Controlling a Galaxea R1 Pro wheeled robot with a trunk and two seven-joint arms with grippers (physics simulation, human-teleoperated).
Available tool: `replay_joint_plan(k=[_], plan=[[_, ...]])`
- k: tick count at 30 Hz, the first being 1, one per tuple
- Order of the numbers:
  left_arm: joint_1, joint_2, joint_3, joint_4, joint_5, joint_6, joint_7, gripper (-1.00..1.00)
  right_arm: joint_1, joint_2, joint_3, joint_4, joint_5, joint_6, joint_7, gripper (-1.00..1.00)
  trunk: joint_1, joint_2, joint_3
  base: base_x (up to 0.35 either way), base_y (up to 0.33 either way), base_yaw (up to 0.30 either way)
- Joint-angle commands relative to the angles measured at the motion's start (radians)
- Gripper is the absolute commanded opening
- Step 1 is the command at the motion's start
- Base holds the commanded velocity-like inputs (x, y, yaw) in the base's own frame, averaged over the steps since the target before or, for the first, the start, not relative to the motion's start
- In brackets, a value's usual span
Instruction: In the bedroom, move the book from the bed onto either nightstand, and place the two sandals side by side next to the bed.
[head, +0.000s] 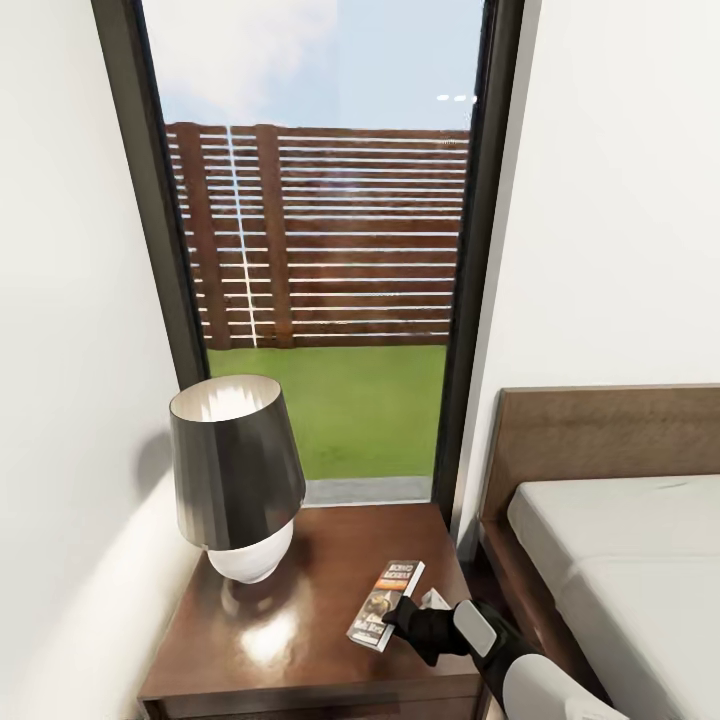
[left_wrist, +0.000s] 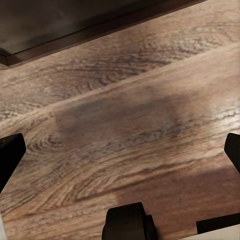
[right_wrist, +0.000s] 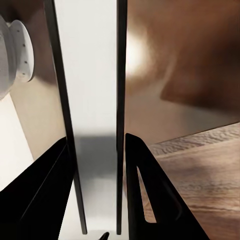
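- The right gripper (head: 400, 612) has its fingers closed on the book (head: 385, 604), edge-on between them.
- The book is above the nightstand (head: 300, 640) top's front right, right of the lamp (head: 236, 475).
- The left gripper (left_wrist: 120, 150) is spread wide over the plank floor (left_wrist: 125, 125), empty.

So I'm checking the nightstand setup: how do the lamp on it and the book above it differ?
The black-shaded lamp with white round base stands upright, tall, near the wall; the thin dark paperback book is low at the bed-side edge, gripped by the right claw. Only the lamp sits on the glossy brown wooden nightstand.
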Motion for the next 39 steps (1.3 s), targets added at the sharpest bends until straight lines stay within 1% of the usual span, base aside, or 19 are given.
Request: replay_joint_plan(k=[1,13,19,39], plan=[[0.000,0.001,-0.009,-0.002,0.005,-0.001,0.006,1.00,0.000,0.001,-0.006,-0.001,0.005,0.004,0.002,-1.00,0.000,0.000,-0.001,0.000,0.000,0.000],[0.000,0.000,-0.009,-0.002,0.005,-0.001,0.006,1.00,0.000,-0.001,-0.004,-0.002,0.005,0.005,0.004,-1.00,0.000,0.000,-0.001,0.000,0.000,0.000],[0.000,0.000,-0.009,-0.002,0.005,-0.001,0.006,1.00,0.000,0.002,-0.002,-0.003,0.005,0.005,0.005,-1.00,0.023,-0.042,-0.020,0.000,0.000,0.000],[0.000,-0.001,-0.009,-0.003,0.005,-0.001,0.006,1.00,0.000,0.002,0.001,-0.005,0.005,0.007,0.005,-1.00,0.023,-0.042,-0.020,0.000,0.000,0.000]])
